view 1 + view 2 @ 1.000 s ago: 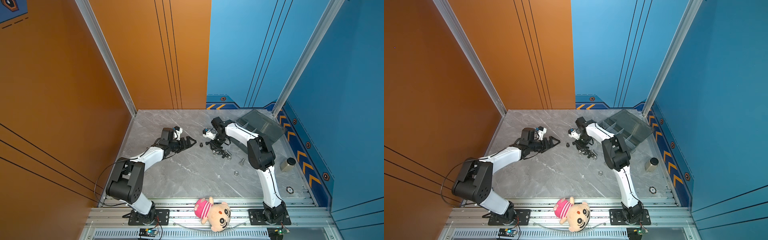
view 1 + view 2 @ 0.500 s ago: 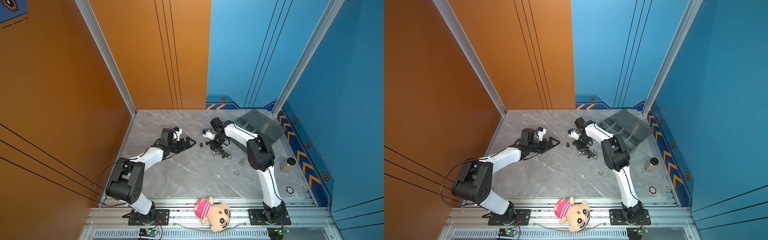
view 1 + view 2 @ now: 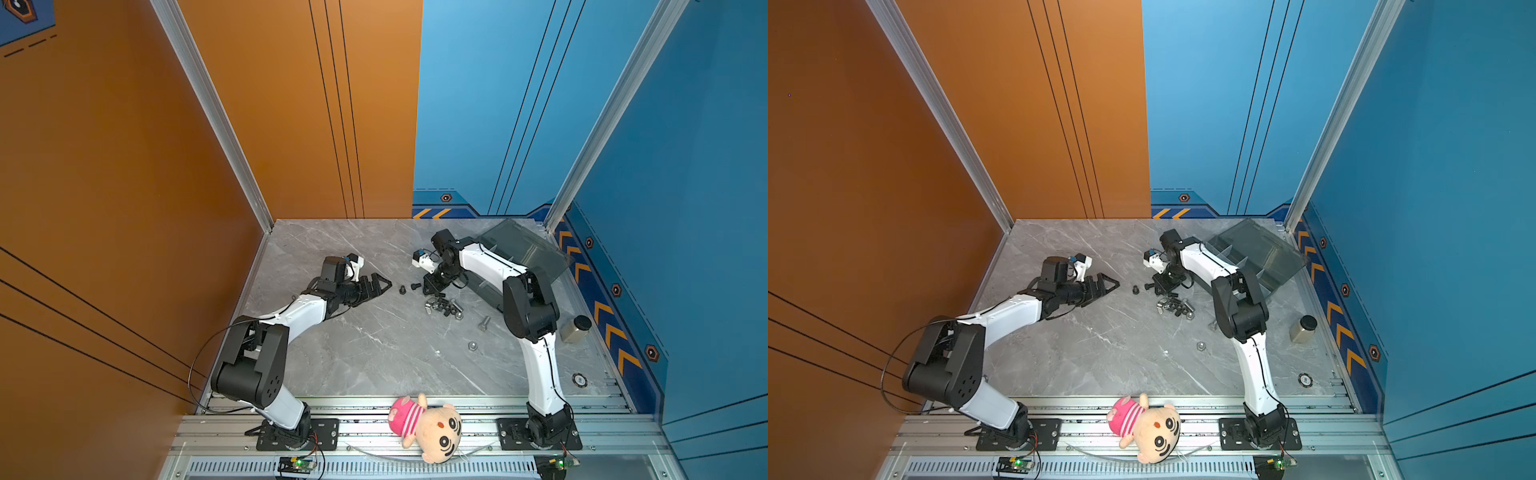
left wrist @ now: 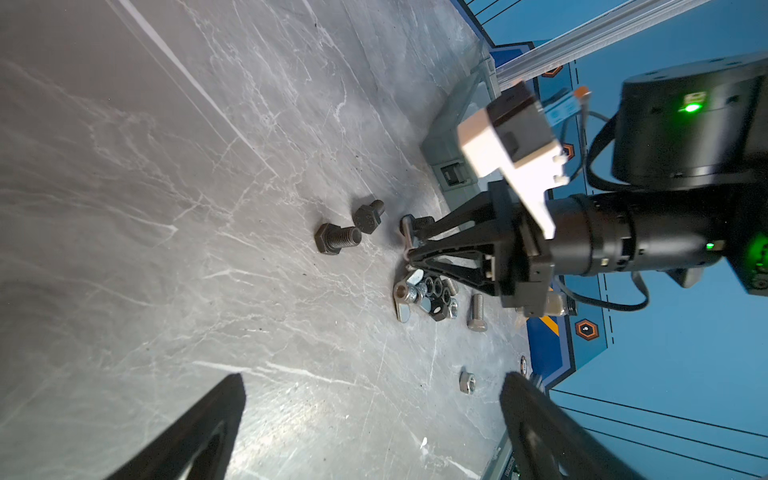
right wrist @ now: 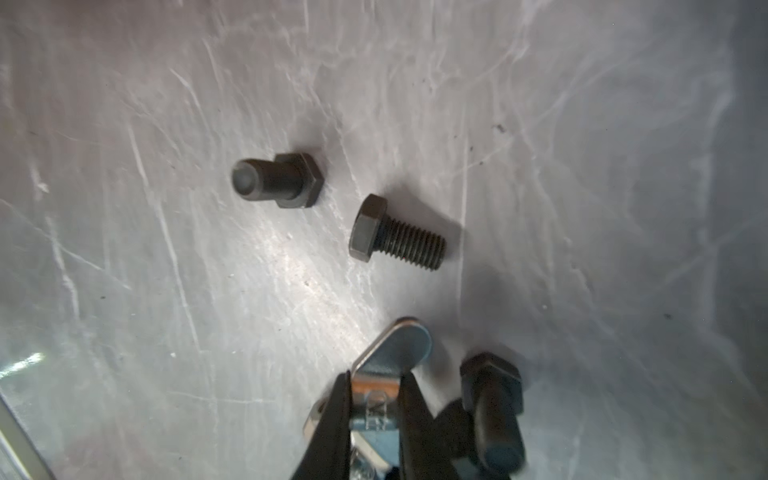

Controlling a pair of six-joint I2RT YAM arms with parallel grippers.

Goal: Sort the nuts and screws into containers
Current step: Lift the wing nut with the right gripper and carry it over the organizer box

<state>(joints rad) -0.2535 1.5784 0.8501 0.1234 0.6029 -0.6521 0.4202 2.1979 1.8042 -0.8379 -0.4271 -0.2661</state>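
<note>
Marbled table; right pincer clamps flat round-tipped silver nut

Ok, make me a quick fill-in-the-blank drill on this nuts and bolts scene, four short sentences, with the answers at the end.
1. The wing nut clamped in the right gripper is ____ in colour.
2. The hex bolts lying loose near it are ____.
3. The left gripper holds nothing; its jaws stand ____.
4. The striped shirt on the plush doll is ____.

Missing words: silver, black, open, pink.
</note>
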